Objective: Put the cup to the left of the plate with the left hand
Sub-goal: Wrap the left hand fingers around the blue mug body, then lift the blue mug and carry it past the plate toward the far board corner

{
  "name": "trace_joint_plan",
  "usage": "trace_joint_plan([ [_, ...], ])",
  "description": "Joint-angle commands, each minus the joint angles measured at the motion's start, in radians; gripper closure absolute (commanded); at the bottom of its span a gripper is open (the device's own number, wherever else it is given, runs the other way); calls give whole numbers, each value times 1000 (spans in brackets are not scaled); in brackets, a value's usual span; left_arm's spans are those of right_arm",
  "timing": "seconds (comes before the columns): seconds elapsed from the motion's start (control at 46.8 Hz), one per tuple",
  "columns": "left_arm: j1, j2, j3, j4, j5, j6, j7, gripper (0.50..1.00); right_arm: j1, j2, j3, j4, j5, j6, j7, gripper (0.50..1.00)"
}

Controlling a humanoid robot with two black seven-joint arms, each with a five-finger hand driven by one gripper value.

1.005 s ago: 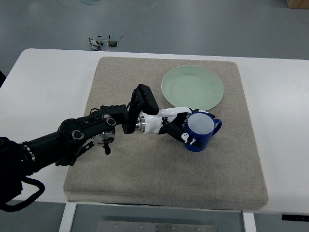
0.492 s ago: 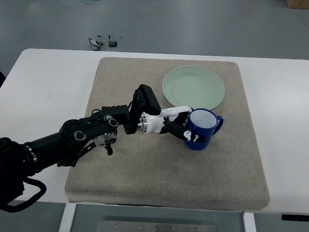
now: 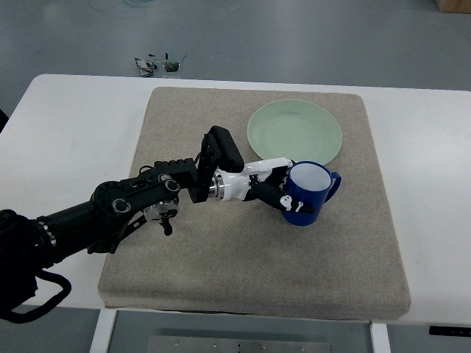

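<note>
The left hand grips the upright blue cup, handle pointing right, just near of the plate; open mat lies left.

Colour key for your top view. The cup is deep blue outside, with a white interior and a blue handle. The plate is a plain pale green, unpatterned. The mat beneath both is a speckled grey-beige with no printed pattern. The table around it is white. Your left hand is white with black joints and fingers, with small white marks where the fingers meet the blue cup wall. The arm behind it is black with silver-grey fittings. The floor beyond is blue-grey.
</note>
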Motion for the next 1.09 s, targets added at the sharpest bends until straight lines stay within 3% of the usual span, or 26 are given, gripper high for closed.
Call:
trace_joint_plan([
  [0.0,1,0,-4,-1,-2,3,0,1000,0,0,0,0,0,0,0,566],
  [0.556,4,-1,-25,-13,-4,37,-10,1000,0,0,0,0,0,0,0,566],
  [1.069,-12,20,-205,-13,-1,38,-11,1000,-1,0,0,0,0,0,0,566],
])
